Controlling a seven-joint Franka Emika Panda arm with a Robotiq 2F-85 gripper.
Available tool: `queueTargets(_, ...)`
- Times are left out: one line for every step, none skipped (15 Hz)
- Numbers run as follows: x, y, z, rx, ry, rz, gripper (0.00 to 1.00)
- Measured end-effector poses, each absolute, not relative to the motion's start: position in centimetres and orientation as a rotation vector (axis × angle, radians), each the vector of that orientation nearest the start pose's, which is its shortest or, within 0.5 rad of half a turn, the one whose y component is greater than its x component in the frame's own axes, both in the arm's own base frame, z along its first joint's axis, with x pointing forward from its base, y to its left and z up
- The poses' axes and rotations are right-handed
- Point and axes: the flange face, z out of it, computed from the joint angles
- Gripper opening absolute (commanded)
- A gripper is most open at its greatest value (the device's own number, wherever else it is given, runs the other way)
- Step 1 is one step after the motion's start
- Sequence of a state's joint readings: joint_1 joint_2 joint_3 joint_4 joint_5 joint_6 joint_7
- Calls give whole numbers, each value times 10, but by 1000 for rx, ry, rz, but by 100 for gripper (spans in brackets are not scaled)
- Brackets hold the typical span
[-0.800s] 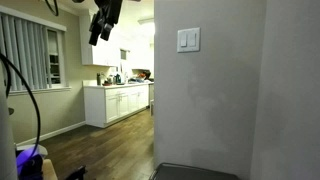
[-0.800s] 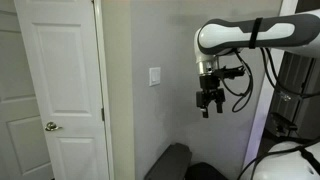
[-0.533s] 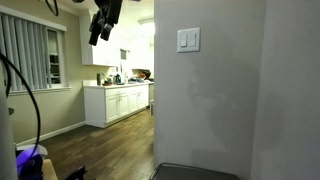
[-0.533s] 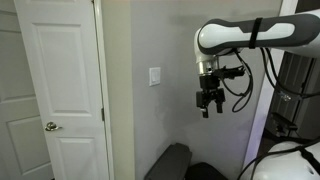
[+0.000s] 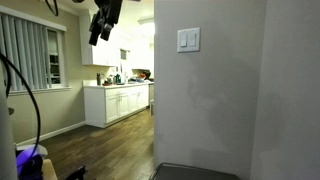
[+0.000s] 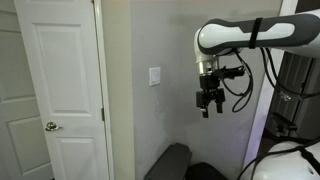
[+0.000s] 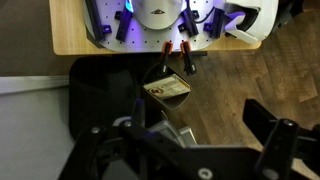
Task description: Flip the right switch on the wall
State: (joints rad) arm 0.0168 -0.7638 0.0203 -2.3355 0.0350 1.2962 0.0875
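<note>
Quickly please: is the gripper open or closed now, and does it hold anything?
Gripper: open, holding nothing, hanging clear of the wall.

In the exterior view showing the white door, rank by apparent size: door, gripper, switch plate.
1. door
2. gripper, which possibly hangs nearer the camera, so its rank is unsure
3. switch plate

The wall (image 5: 210,110) is lit dimly and evenly in both exterior views, and faint soft shadows are cast across it. The far kitchen (image 5: 118,100) is lit more brightly. The wrist view's lower edge is blurred.
</note>
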Motion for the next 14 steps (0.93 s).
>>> queueTargets(280,17,573,-3106,83,432,100)
queueTargets(280,17,573,-3106,83,432,100)
queueTargets(280,17,573,-3106,83,432,100)
queueTargets(281,17,574,-3107,83,426,100)
queueTargets(283,17,574,-3109,84,407,100)
queueTargets(289,17,574,-3112,85,370,100)
queueTargets(297,17,574,-3115,87,320,100)
queueTargets(308,17,573,-3118,90,266,100)
queueTargets(322,16,573,-3120,101,208,100)
queueTargets(335,16,572,-3120,120,159,100)
queueTargets(350,16,571,-3119,143,107,100)
queueTargets(365,15,570,-3116,171,56,100)
queueTargets(380,13,569,-3111,206,-4,100)
queueTargets(393,11,569,-3104,243,-68,100)
